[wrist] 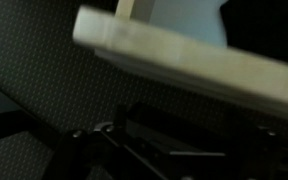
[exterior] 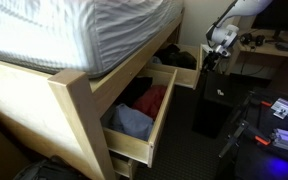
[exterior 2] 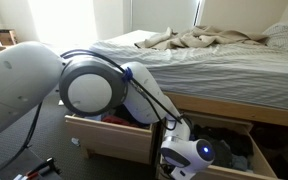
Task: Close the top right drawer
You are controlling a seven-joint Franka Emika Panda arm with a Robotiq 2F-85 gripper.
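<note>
The top right drawer (exterior: 187, 76) is the smaller-looking pale wood drawer under the bed, standing open with dark clothing inside. In an exterior view its side wall (exterior 2: 263, 158) and dark contents show at the lower right. My gripper (exterior: 219, 47) hangs just beyond the drawer's flat front, close to it; I cannot tell if they touch. In an exterior view the gripper (exterior 2: 188, 156) is at the drawer's near left corner. The wrist view shows a blurred pale wood edge (wrist: 184, 62) close above; the jaws are lost in darkness.
A larger-looking open drawer (exterior: 134, 140) holds blue and red clothes; it also shows in an exterior view (exterior 2: 109, 140). The mattress (exterior: 74, 30) overhangs both. A desk with clutter (exterior: 274, 45) and cables on the dark floor (exterior: 249, 125) lie beside the arm.
</note>
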